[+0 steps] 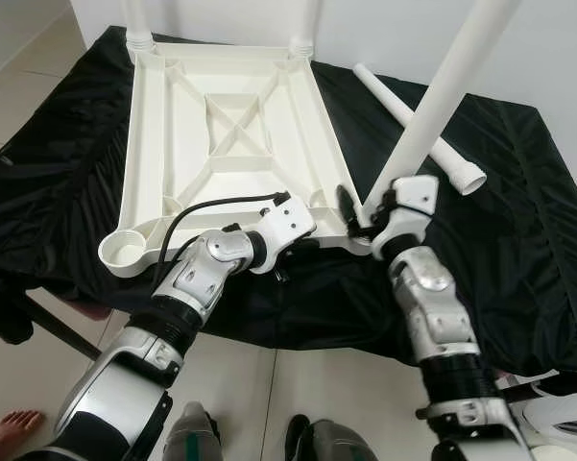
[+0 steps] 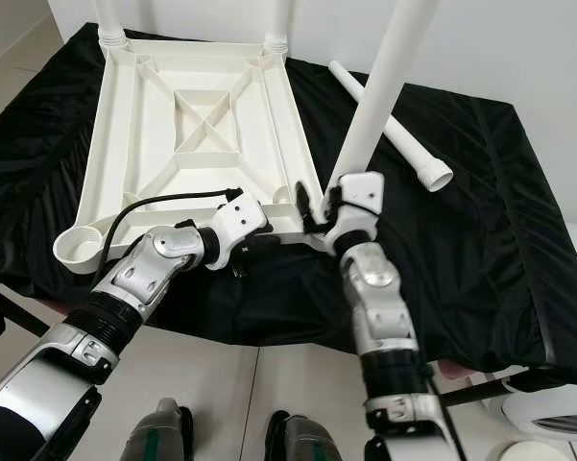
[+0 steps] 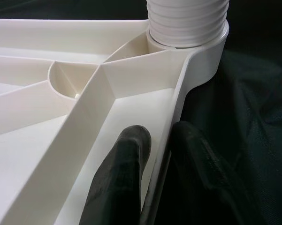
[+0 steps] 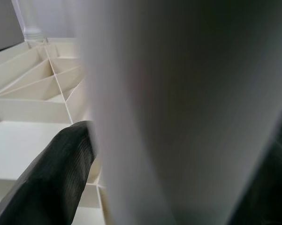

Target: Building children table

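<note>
Partly hidden: tilted leg's lower end behind right gripper (image 1: 357, 217).

Counted in the head views:
- 1 white tabletop (image 1: 226, 125), upside down on 1 black cloth (image 1: 518, 240).
- 4 white legs seen: 2 standing in the far corner sockets (image 1: 139, 24) (image 1: 305, 27), 1 at the near right corner (image 1: 442, 106), 1 loose leg (image 1: 422, 130) lying on the cloth.
- 1 empty corner socket (image 1: 125, 252) at near left.
- 2 grippers: left gripper (image 3: 152, 154), right gripper (image 1: 357, 219).
- 1 bare foot (image 1: 8, 429) of a person on the floor.
</note>
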Controlling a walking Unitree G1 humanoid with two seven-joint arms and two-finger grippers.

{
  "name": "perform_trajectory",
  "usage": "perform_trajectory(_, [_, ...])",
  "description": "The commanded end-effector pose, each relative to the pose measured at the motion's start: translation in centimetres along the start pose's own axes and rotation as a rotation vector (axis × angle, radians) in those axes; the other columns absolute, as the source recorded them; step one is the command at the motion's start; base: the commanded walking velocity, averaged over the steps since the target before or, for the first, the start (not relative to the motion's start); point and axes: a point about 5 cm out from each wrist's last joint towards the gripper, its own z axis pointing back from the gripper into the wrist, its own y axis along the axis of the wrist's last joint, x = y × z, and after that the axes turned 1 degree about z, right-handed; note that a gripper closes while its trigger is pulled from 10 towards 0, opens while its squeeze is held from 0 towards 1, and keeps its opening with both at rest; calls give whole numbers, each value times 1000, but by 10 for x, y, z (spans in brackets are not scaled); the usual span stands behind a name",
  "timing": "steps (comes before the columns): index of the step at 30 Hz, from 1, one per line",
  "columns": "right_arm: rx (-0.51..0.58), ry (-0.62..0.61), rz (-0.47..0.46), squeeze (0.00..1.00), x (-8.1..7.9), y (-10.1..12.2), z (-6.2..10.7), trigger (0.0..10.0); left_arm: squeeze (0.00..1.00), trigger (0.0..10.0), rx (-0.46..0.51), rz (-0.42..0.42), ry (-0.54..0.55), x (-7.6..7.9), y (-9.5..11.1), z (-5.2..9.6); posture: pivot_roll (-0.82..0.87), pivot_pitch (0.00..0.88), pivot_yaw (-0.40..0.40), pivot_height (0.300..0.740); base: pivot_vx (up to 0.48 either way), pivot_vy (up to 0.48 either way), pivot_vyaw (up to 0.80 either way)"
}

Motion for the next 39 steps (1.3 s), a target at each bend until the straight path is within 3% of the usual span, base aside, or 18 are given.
perform_trajectory(1, [-21, 42, -1, 0, 5, -5, 1, 10000, 0, 10000, 17, -50, 0, -3, 13, -4, 43, 81, -98, 740, 0, 0, 0])
perform_trajectory(6, [-23, 166, 49, 0, 20, -5, 1, 10000, 0, 10000, 19, -49, -1, -3, 13, -4, 45, 79, -98, 740, 0, 0, 0])
perform_trajectory(8, [-23, 166, 49, 0, 20, -5, 1, 10000, 0, 10000, 19, -49, -1, -3, 13, -4, 45, 79, -98, 740, 0, 0, 0])
perform_trajectory(11, [-54, 289, 47, 0, 30, -9, 2, 10000, 0, 10000, 20, -50, 1, -4, 14, -4, 48, 74, -93, 740, 0, 0, 0])
perform_trajectory(16, [-69, 389, 39, 0, 40, -12, 1, 10000, 0, 10000, 22, -51, 2, -4, 14, -4, 50, 70, -90, 740, 0, 0, 0])
perform_trajectory(36, [-56, 484, 128, 0, 57, -1, -18, 10000, 0, 10000, 22, -54, -2, -5, 16, -4, 55, 70, -82, 740, 0, 0, 0])
perform_trajectory(37, [-55, 489, 129, 0, 58, -1, -18, 7647, 0, 10000, 22, -54, -1, -6, 16, -4, 55, 70, -82, 740, 0, 0, 0])
perform_trajectory(38, [-53, 499, 127, 0, 58, -1, -18, 627, 0, 10000, 23, -53, -1, -6, 16, -4, 54, 71, -81, 740, 0, 0, 0])
perform_trajectory(39, [-53, 499, 127, 0, 58, -1, -18, 627, 0, 10000, 23, -53, -1, -6, 16, -4, 54, 71, -81, 740, 0, 0, 0])
